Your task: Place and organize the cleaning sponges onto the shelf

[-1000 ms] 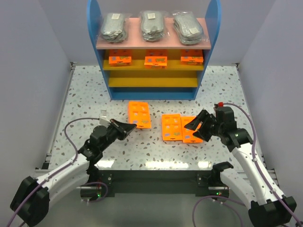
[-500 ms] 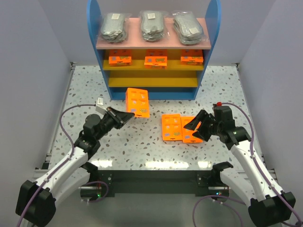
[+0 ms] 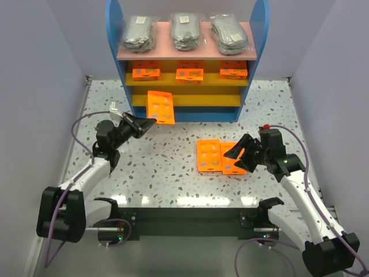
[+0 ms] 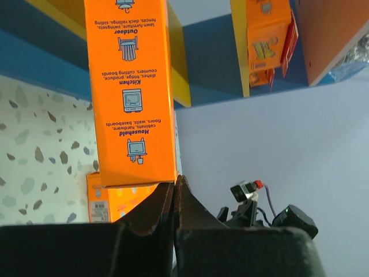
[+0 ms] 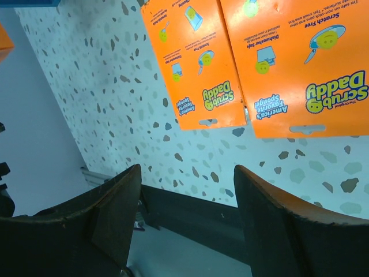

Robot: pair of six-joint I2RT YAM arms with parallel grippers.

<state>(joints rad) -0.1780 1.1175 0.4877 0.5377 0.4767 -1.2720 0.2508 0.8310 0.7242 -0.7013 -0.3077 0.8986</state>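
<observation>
A speckled table [image 3: 173, 167] stands between plain grey walls [image 3: 40, 69].

An orange packet marked "Scrub Daddy" [image 5: 300, 63] is seen lying flat on the speckled table [image 5: 86, 86]. A second orange packet [image 5: 193, 63] is laid just beside it, to its left. Nearer than the marked packet, the right gripper [image 5: 187, 173] is held with its dark fingers [image 5: 115, 213] spread apart, nothing between them.
</observation>
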